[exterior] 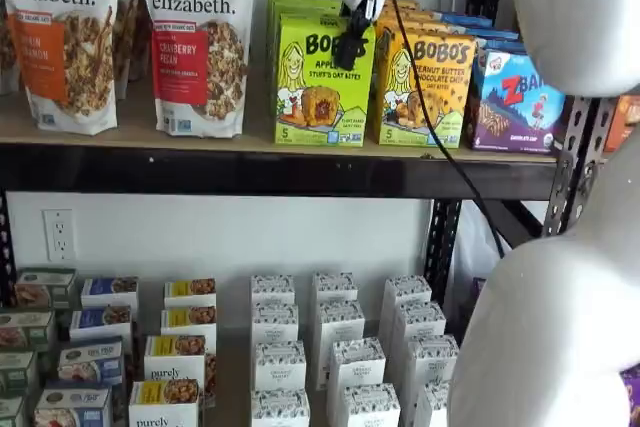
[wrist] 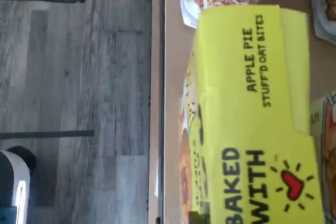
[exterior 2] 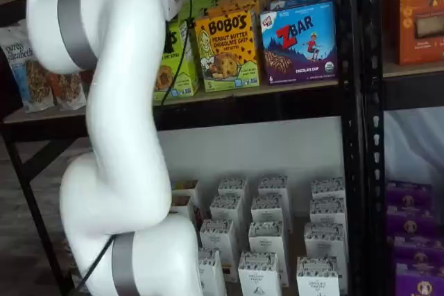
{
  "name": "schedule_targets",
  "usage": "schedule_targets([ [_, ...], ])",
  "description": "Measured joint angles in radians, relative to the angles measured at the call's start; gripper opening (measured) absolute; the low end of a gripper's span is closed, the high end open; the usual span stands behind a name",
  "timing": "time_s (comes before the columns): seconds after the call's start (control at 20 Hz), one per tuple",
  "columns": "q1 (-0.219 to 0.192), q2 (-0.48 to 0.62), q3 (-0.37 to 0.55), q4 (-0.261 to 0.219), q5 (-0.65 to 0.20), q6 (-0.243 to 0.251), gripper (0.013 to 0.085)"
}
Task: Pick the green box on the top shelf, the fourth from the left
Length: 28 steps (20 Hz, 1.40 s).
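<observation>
The green box [wrist: 252, 124] takes up much of the right half of the wrist view, its lime top panel reading "Apple Pie Stuff'd Oat Bites", which suggests the camera hangs just above it, lined up for a grasp from overhead. The box stands upright at the front edge of the top shelf [exterior: 250, 172], face outward, with more green cartons queued behind it. In a shelf view the pincer [exterior: 350, 47] hangs in front of the box's upper right corner; only a dark finger shape shows, so I cannot tell whether it is spread or pressed together. Just right of the green box stands the yellow Bobo's box [exterior: 425, 92], close enough to crowd a finger. Beyond that is the blue ZBar box [exterior: 520, 102]. Left of the green box, the cranberry granola bag [exterior: 195, 42] leaves more room.
</observation>
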Motion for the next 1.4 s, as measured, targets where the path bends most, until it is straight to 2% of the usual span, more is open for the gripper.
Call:
schedule_targets([
  [0.05,0.0,0.0,0.0,0.0,0.0,0.0,0.029],
  [0.1,0.001,0.0,0.0,0.0,0.001,0.001,0.025],
  [0.85,0.016,-0.004,-0.014,-0.001,0.032,0.019,0.025],
  [1.4,0.022,-0.105,0.046,0.028,0.073,0.039,0.025],
])
